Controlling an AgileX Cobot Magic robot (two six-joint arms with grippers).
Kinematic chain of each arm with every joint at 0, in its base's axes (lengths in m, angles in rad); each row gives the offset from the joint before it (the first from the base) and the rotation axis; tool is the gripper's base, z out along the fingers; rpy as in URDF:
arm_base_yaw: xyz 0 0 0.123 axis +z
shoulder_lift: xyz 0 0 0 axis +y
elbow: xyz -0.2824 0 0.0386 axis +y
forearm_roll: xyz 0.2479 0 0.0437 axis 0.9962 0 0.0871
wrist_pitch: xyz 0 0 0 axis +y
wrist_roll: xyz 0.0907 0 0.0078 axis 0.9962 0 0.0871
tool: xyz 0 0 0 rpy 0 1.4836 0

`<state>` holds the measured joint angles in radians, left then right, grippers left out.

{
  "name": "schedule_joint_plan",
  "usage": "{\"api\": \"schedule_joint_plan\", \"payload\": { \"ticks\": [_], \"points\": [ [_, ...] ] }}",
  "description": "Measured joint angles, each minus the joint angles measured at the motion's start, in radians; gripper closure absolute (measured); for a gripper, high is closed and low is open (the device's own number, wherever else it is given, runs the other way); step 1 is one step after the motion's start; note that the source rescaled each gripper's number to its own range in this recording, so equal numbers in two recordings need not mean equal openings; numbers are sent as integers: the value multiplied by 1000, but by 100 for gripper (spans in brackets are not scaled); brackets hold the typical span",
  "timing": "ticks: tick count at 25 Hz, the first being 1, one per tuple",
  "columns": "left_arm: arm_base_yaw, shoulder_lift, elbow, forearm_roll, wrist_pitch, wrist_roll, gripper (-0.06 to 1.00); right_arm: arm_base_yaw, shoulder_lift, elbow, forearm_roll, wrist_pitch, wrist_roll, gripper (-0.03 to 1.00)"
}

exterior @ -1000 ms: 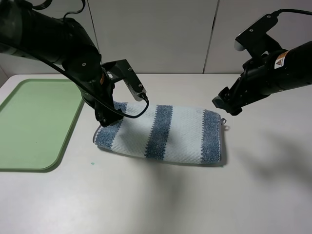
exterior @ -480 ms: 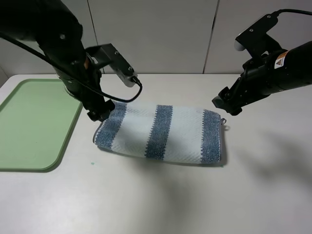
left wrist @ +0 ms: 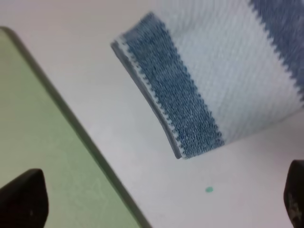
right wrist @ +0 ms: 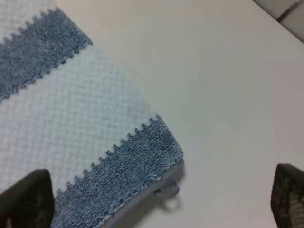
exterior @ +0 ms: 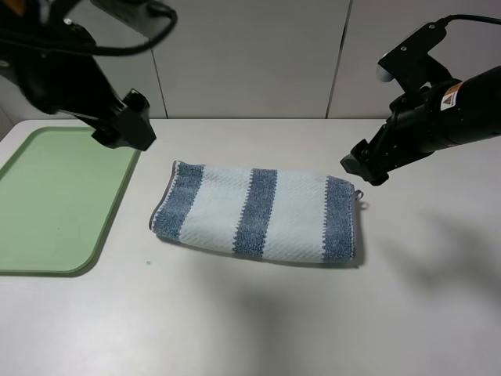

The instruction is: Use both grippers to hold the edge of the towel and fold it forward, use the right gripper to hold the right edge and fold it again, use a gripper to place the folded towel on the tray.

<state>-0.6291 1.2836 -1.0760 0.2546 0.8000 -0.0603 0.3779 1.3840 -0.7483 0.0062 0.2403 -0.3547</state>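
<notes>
Left gripper (exterior: 131, 133): jaws wide, holding nothing; the striped towel (exterior: 258, 213) lies ahead of them, well apart.
Right gripper (exterior: 362, 168): jaws wide, empty; the towel's loop-tag corner lies just ahead, not touching.
Towel: folded, flat on the worktop (exterior: 313, 313), beside the green tray (exterior: 47, 196).

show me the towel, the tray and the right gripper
towel (exterior: 258, 213), exterior high view, on its middle blue stripe
tray (exterior: 55, 196), exterior high view, on its bare green floor
right gripper (exterior: 362, 169), exterior high view, midway between its fingertips
</notes>
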Motion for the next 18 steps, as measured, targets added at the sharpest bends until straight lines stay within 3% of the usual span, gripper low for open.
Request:
{"api": "schedule_joint_plan", "payload": {
  "ticks": [18],
  "points": [
    [0,-453,302,-6,-193,-40,-6,0,0,0,0,0,0,-3]
  ]
}}
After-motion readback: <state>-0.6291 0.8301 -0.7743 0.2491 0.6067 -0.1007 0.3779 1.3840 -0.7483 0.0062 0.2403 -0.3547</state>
